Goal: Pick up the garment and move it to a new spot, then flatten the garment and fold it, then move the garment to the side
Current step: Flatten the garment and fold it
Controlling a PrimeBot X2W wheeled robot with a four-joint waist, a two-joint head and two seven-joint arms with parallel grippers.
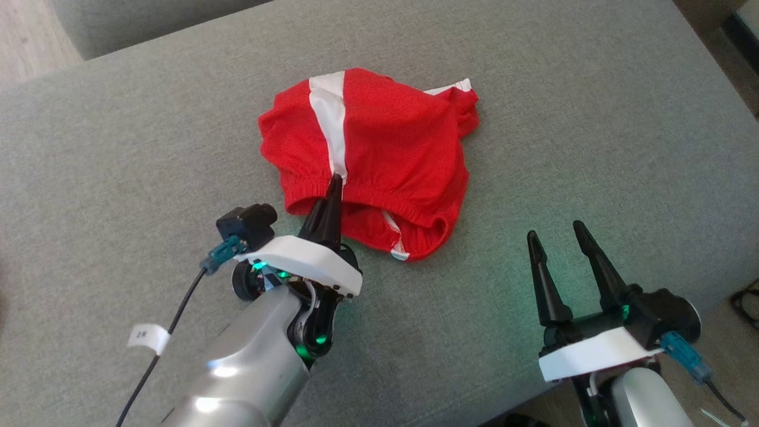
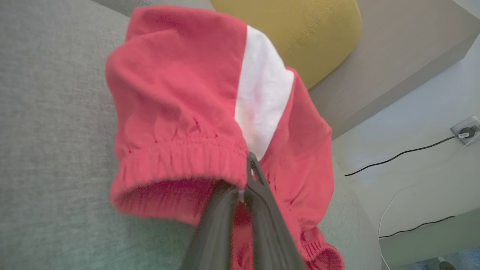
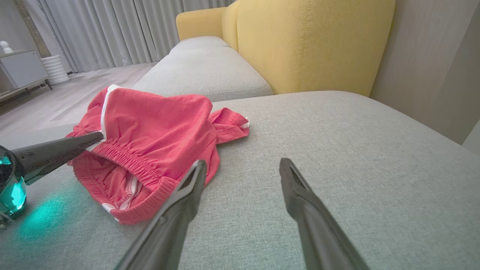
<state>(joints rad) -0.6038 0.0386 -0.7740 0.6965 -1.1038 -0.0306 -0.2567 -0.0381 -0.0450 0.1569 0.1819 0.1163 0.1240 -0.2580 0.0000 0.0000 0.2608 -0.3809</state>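
While the red shorts (image 1: 391,142) lay bunched at upper centre on the grey cushion (image 1: 118,148), the left gripper (image 1: 335,181) was clamped on their waistband (image 1: 379,198) and the right gripper (image 1: 554,231) stood wide open, empty, at lower right, so pickup seemed underway, needing a clean lift.

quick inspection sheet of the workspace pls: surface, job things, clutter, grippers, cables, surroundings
surface: grey cushion, fabric-covered, carrying the garment
job's things: red garment with a white stripe, crumpled, elastic waistband toward the robot
clutter: nothing seen
grippers: left gripper shut on the garment's waistband; right gripper open, beside the garment, holding nothing
cables: black cable runs to a wall socket; camera lead hangs along the left arm
surroundings: yellow backrest, curtains, pale floor
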